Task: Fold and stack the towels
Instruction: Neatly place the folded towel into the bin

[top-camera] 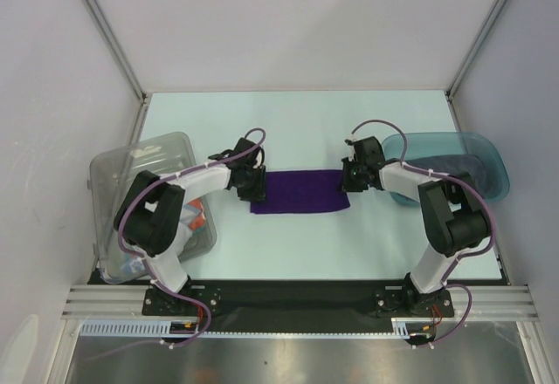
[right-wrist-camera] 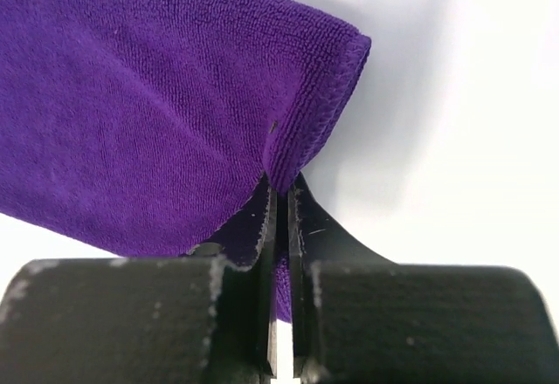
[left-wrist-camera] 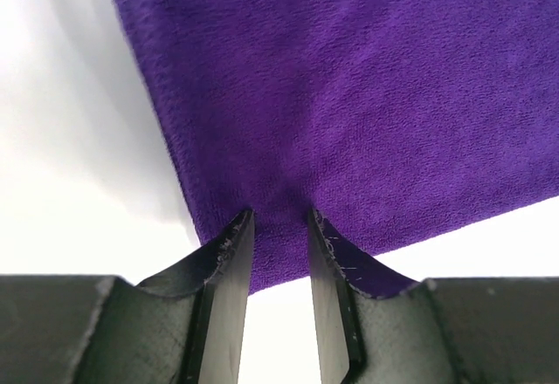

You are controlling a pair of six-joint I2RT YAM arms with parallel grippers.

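A purple towel (top-camera: pixel 301 192), folded into a flat strip, lies on the white table between my two arms. My left gripper (top-camera: pixel 256 190) is at its left end. In the left wrist view this gripper (left-wrist-camera: pixel 279 214) has its jaws a narrow gap apart, with a puckered bit of the towel (left-wrist-camera: pixel 349 96) near its edge loose between them. My right gripper (top-camera: pixel 348 181) is at the right end. In the right wrist view it (right-wrist-camera: pixel 281 183) is shut on the middle of the towel's hemmed end, which lifts slightly there.
A clear plastic bin (top-camera: pixel 131 161) stands at the left beside the left arm, with more cloths (top-camera: pixel 196 218) bunched inside it. A teal translucent tray (top-camera: pixel 480 161) sits at the right behind the right arm. White walls close in the table's sides and back.
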